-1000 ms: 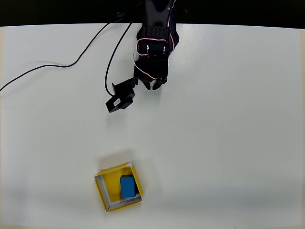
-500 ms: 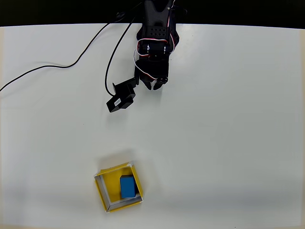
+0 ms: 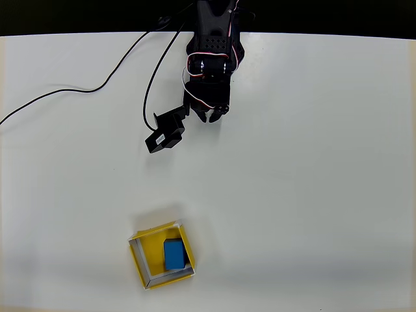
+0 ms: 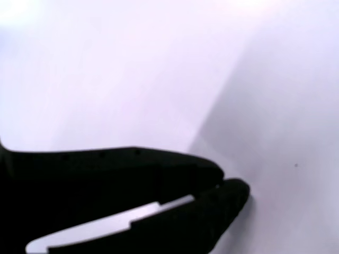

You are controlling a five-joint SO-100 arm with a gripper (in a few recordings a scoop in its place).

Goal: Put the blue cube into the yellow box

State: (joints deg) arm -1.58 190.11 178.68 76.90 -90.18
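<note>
So the blue cube [image 3: 173, 253] already sits inside the yellow box [image 3: 138, 257] at the near edge of the worktop [image 3: 312, 162], well apart from the tool [image 3: 210, 114], far side, pressed together and empty.

Place: a bare robot test bench, lab-like.
Evidence: plain white matte tabletop [image 3: 312, 169], thin black cable [image 3: 78, 88] trailing across it, black background beyond the far edge.

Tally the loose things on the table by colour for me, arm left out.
Blue: 1, the blue cube, lying inside the box
Yellow: 1, the yellow box, open-topped
Total: 2
</note>
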